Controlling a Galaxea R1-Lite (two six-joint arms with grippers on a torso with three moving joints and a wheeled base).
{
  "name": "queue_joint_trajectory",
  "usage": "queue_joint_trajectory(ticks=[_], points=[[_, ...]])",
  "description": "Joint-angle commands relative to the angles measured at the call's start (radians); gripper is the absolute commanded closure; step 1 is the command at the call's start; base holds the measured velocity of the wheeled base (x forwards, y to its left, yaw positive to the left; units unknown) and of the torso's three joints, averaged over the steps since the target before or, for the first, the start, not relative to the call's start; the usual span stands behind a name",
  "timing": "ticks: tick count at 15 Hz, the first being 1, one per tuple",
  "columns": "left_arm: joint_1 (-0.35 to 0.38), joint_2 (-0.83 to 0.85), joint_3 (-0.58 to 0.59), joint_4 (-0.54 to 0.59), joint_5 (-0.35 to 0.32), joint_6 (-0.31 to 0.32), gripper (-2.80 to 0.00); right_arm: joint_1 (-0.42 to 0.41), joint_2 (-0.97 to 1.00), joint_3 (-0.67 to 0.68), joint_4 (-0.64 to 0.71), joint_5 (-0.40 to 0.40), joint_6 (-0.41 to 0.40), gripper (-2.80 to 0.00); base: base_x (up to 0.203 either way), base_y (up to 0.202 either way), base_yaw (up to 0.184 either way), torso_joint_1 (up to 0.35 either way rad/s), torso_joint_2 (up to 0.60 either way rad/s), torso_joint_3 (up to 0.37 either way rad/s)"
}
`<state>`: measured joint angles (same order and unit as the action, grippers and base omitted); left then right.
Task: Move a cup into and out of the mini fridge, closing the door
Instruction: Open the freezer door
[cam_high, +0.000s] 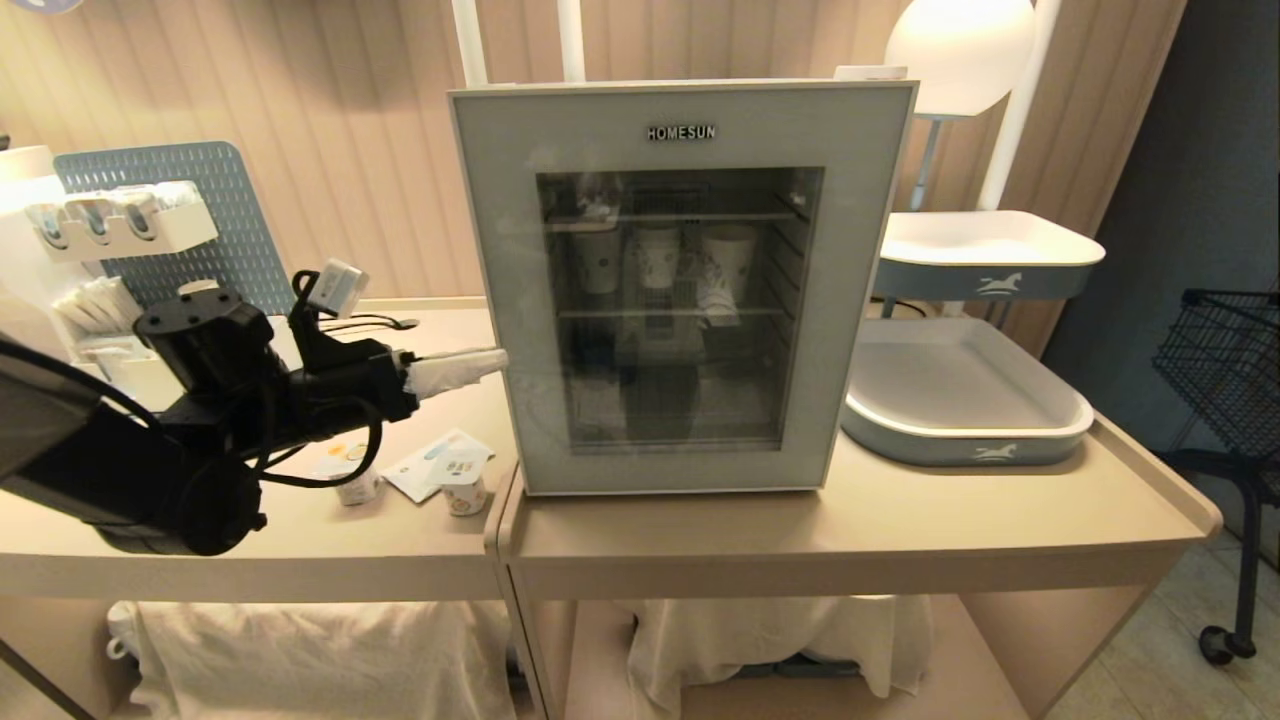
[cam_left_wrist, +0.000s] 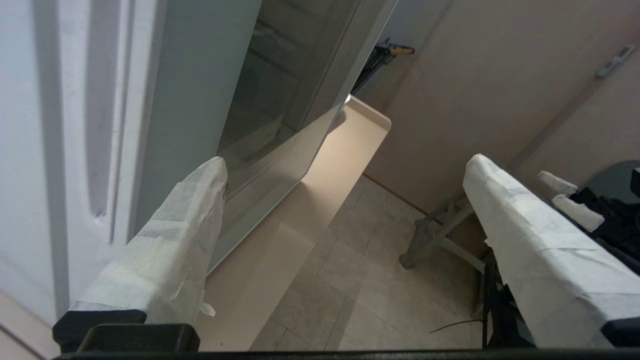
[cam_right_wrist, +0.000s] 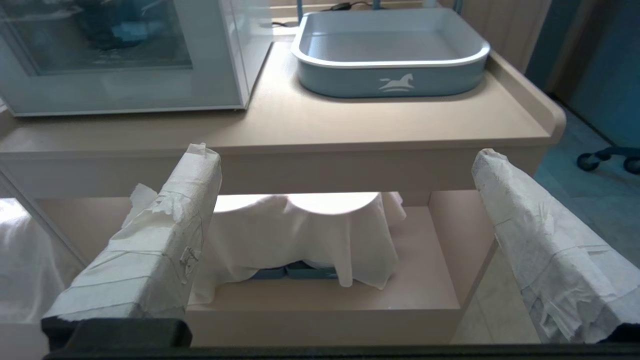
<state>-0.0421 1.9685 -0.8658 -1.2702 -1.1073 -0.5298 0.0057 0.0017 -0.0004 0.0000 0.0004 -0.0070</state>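
Head view: the mini fridge stands on the right-hand beige table with its glass door shut, and three cups sit in a row on a wire shelf behind the glass. The left gripper reaches in from the left, its taped fingertip right at the fridge's left front edge; whether it touches cannot be told. Two small yogurt pots stand on the left-hand table beneath the arm. Two blue-and-white trays lie to the right of the fridge, one on the table, one raised behind it.

Left wrist view: the two wrapped fingers stand wide apart and hold nothing; one lies just beside the fridge's door edge, the other well clear of it.

Right wrist view: the right gripper hangs low in front of the table, its fingers spread wide and empty, with the fridge up and away beyond them.
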Motion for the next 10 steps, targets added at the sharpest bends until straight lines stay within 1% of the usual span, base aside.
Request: queue_joint_trajectory(ticks=[1,4,7,10], points=[[-0.002,-0.077,0.063,-0.014,-0.003,-0.005,-2.80,0.000,0.001,-0.001,0.000,0.000,-0.001,-2.80,0.000,0.000,0.000,0.000,0.00,0.000],[0.008,-0.043,0.041,-0.017,0.013,0.002,-2.80,0.000,0.000,0.000,0.000,0.000,-0.001,-2.80,0.000,0.000,0.000,0.000,0.00,0.000],[0.036,0.034,-0.027,-0.013,0.106,0.009,-2.80,0.000,0.000,0.000,0.000,0.000,-0.001,-2.80,0.000,0.000,0.000,0.000,0.00,0.000],[0.021,0.078,-0.056,-0.005,0.120,0.035,-2.80,0.000,0.001,0.000,0.000,0.000,-0.001,-2.80,0.000,0.000,0.000,0.000,0.00,0.000]])
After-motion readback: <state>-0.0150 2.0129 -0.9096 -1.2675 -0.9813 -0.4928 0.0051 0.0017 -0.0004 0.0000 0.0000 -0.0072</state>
